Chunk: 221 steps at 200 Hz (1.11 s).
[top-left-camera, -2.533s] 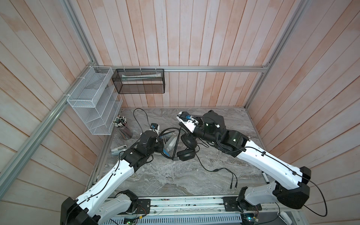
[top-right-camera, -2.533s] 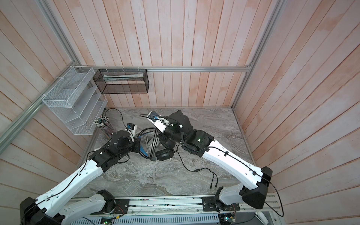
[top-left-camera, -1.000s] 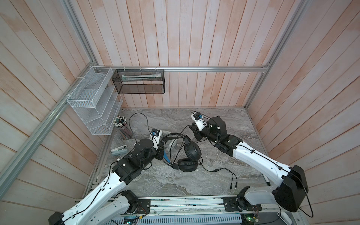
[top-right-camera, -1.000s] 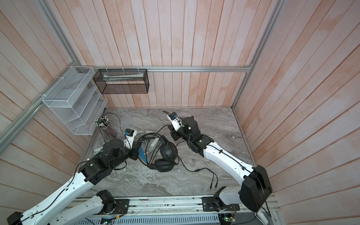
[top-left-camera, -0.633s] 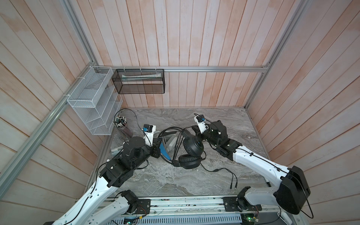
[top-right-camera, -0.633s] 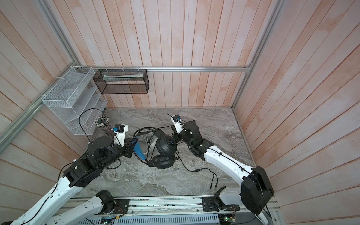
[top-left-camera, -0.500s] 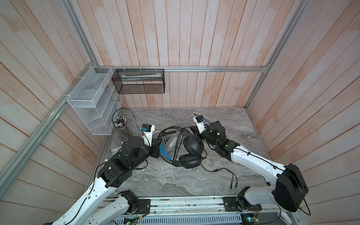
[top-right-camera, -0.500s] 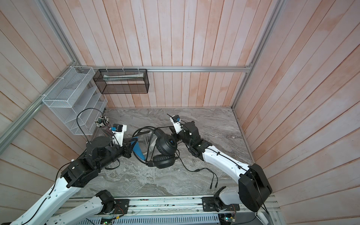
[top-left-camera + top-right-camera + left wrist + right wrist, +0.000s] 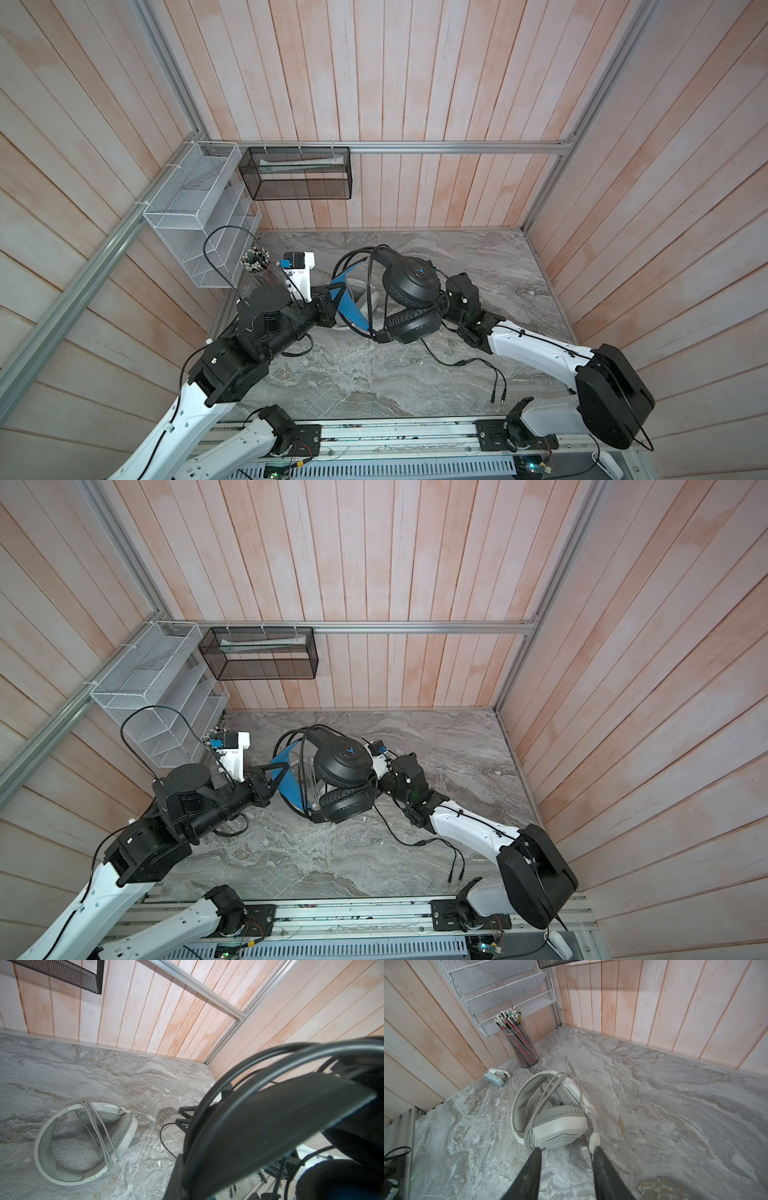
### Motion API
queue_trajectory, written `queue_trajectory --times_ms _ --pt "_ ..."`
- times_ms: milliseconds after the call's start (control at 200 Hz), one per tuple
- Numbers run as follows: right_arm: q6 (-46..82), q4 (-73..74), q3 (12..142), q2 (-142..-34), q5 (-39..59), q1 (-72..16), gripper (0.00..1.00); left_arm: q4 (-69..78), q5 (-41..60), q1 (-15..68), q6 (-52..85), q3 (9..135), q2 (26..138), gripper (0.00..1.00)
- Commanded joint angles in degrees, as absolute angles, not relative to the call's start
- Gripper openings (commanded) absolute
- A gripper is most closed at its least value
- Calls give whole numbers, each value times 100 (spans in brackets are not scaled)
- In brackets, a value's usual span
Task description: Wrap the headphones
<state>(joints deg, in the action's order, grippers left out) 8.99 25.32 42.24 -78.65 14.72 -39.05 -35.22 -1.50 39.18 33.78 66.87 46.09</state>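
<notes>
left gripper (image 9: 270, 781) was clamped shut on the band of the black headphones (image 9: 411, 282), raised over the table (image 9: 478, 257) | right gripper (image 9: 566, 1148) stood open and empty beside the cups | advice: take the slack black cable (image 9: 457, 362) close to the cups and wind it taut | only the wrist views showed the white headphones (image 9: 560, 1128) whole, lying wrapped beneath

Left jaws clamp the blue-lined headband (image 9: 344, 301) of black headphones (image 9: 411, 286).
</notes>
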Motion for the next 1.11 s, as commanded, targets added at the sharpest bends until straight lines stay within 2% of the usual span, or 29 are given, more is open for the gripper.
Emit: queue_trajectory --times_ms 0,280,365,430,520,595,725,875,1100 --pt "971 2910 4017 -7816 1642 -3883 48 -3251 -271 3928 3926 7141 4613 0" --pt "1277 3519 3012 -7251 1881 -3923 60 -3856 -645 3929 3966 8225 5182 0" --pt "1418 3640 2643 -7004 1897 -4039 69 -3854 -590 3929 3942 8359 5375 0" --pt "1432 3653 2357 -6777 1670 -4241 72 -3898 -576 3923 3920 8481 5509 0" --pt "1504 3839 2002 -6509 1329 -4422 89 -3922 -481 3912 3894 8645 5662 0" --pt "1579 4037 1868 -6463 1212 -4426 92 -3922 -416 3911 3879 8765 5749 0" --pt "1640 4268 2035 -6815 1048 -4447 93 -3974 -387 3902 3884 9009 5865 0" --pt "1668 4663 2332 -7671 697 -4376 89 -4035 -368 3907 3935 9213 5945 0" --pt "2101 5449 2715 -9208 1063 -4146 82 -4041 -224 3902 4082 9397 6024 0"
